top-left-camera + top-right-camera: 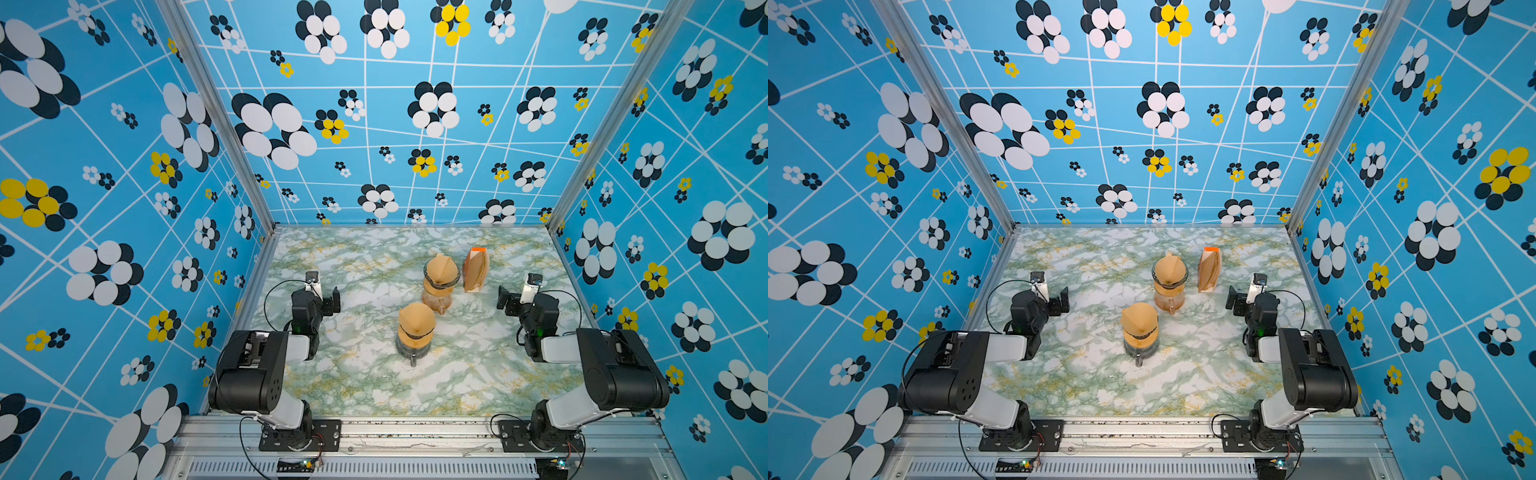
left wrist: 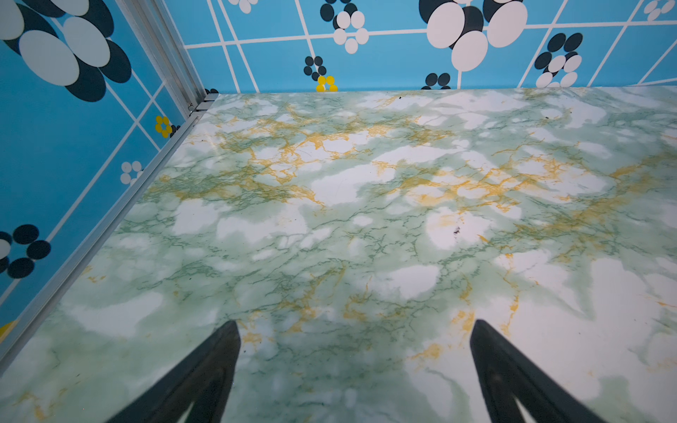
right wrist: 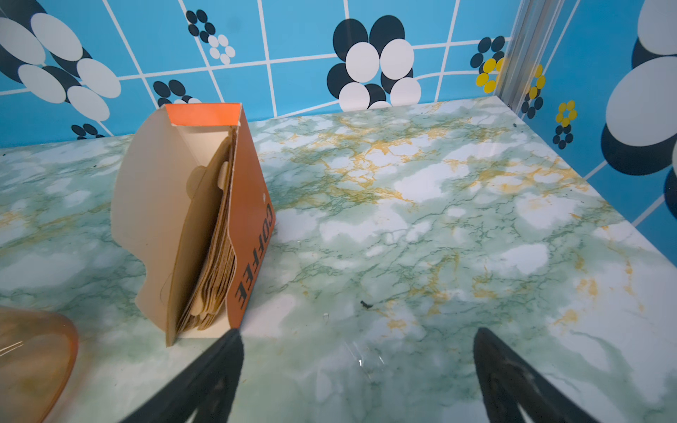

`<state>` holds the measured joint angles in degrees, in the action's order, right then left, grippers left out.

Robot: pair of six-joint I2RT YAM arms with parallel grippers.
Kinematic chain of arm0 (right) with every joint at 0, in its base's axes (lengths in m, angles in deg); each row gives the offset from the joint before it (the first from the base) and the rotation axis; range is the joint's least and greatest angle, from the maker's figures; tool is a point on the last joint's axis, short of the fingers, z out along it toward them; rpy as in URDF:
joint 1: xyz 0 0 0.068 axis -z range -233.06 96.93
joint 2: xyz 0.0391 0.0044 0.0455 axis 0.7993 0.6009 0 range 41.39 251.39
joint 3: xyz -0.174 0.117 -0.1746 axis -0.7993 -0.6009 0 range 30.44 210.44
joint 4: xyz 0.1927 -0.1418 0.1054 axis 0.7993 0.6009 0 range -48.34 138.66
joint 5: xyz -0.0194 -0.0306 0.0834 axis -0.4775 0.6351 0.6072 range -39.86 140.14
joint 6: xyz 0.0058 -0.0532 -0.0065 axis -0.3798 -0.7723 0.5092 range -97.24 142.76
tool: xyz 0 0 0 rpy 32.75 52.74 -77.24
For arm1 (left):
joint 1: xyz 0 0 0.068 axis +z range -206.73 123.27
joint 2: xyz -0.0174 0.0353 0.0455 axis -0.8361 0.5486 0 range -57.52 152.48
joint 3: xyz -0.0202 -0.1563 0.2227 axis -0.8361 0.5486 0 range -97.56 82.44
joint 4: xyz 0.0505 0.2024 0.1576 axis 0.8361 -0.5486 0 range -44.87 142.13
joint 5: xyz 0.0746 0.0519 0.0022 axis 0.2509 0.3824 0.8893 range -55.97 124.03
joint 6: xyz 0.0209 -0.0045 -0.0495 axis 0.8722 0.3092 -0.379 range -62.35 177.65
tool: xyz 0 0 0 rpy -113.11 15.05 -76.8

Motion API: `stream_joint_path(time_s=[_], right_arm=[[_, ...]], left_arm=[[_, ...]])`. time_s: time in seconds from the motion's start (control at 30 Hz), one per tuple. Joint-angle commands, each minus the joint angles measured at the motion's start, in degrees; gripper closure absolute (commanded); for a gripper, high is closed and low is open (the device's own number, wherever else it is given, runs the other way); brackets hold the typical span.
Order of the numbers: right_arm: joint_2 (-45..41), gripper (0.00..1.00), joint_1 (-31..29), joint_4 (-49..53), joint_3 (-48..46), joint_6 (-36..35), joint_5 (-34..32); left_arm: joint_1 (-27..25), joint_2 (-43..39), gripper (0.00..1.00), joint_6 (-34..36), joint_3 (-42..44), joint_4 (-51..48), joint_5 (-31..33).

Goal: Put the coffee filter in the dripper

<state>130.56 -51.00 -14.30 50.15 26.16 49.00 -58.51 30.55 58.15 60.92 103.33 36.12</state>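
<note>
Two drippers stand mid-table in both top views, each on a glass carafe and each with a brown paper coffee filter sitting in its cone: the near dripper and the far dripper. An open orange filter box stands right of the far one, with a stack of brown filters inside. My left gripper hovers open over bare table at the left. My right gripper is open and empty, just beside the box's near corner.
Blue patterned walls close in the marble table on three sides, with metal posts at the back corners. The far carafe's amber glass shows at the edge of the right wrist view. Both arm bases sit on the front rail.
</note>
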Motion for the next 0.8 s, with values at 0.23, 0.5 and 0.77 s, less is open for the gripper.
stream_joint_path(time_s=[0.23, 0.5, 0.77], right_arm=[[0.1, 0.01, 0.2, -1.0, 0.4, -1.7, 4.0], [0.1, 0.01, 0.2, 0.9, 1.4, -2.0, 4.8], [0.1, 0.01, 0.2, 0.9, 1.3, -2.0, 4.8]], left_arm=[[-0.1, 0.3, 0.01, -0.3, -0.7, 0.0, -0.8], [0.0, 0.3, 0.01, -0.3, -0.8, 0.0, -0.8], [0.0, 0.3, 0.01, -0.3, -0.8, 0.0, -0.8]])
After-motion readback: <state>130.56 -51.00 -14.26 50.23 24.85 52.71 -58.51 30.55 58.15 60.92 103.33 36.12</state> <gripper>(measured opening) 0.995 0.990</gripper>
